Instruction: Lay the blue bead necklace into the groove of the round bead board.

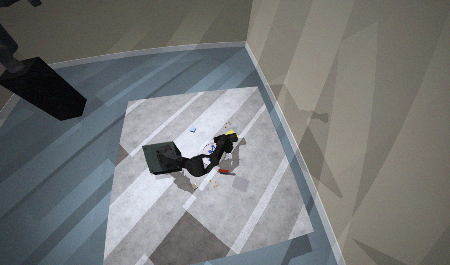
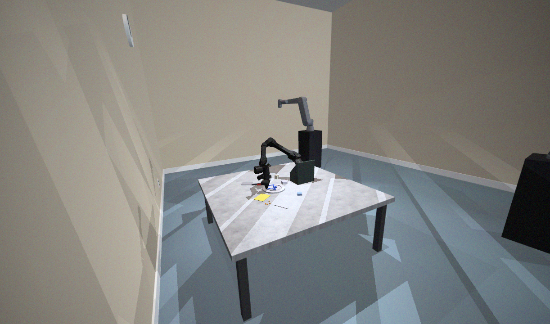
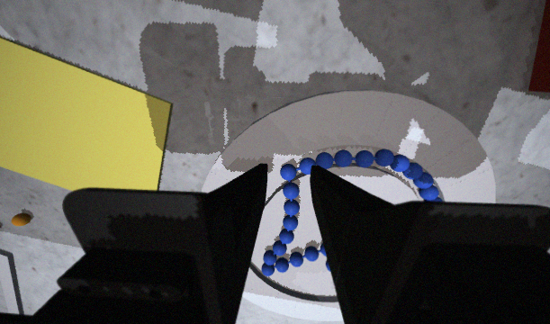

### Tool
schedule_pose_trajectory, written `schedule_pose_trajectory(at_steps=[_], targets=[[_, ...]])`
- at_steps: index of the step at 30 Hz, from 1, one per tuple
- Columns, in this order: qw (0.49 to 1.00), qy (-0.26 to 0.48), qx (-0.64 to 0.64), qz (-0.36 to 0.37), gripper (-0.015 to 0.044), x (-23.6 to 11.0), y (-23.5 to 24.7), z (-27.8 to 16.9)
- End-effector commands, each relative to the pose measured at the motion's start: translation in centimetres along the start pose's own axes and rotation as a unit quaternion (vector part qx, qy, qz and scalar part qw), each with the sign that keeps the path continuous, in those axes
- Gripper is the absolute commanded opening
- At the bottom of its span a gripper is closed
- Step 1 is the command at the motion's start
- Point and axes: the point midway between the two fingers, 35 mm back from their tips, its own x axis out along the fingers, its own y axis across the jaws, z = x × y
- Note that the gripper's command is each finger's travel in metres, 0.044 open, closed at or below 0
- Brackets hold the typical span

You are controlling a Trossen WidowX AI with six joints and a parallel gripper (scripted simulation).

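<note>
Hand: my hand [image 3: 288,180] hangs over the board with its two fingers parted a little; a run of beads shows in the gap below them, but neither finger touches it, so I am gripping nothing.

Necklace: the blue necklace [image 3: 365,158] lies wholly on the round board [image 3: 360,119]. From the wrist view one stretch follows the curve of the groove [image 3: 275,280] along the far side. Another stretch cuts straight inward across the middle of the board and ends in a small kink near the groove's near side.

Done: I judge that the far arc is seated, or very nearly so. The strand is on the board and not on the bench [image 3: 437,40].

Left: the inward stretch and the kink need to be drawn out to the ring. How the strand runs to my right I cannot tell, since my own fingers hide it there.

Progress: by my reckoning somewhat under half of the ring is filled, so the job is partly done.

Next: I would pinch the straight run just below my fingers and drag it sideways toward the groove.

Nearby: a yellow sheet [image 3: 63,121] lies just beside the board, a red block [image 3: 549,49] sits at the far corner of my view, and two small orange beads [image 3: 21,219] rest on the bench, all apart from the necklace.
</note>
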Motion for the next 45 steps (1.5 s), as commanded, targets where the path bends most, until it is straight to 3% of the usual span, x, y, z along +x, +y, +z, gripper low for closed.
schedule_pose_trajectory(at_steps=[1, 10, 31, 38, 43, 45], targets=[[1.0, 0.001, 0.0, 0.0, 0.021, 0.0, 0.0, 0.0], [1.0, 0.003, -0.003, -0.002, 0.044, -0.1, -0.1, -0.2], [1.0, 0.002, -0.004, -0.002, 0.044, -0.5, -0.1, -0.2], [0.998, 0.003, -0.057, -0.001, 0.0256, -3.6, -0.1, -1.1], [0.998, 0.003, -0.058, -0.001, 0.0125, -3.0, -0.1, -1.2], [0.998, 0.003, -0.058, -0.001, 0.012, -2.3, -0.1, -1.2]])
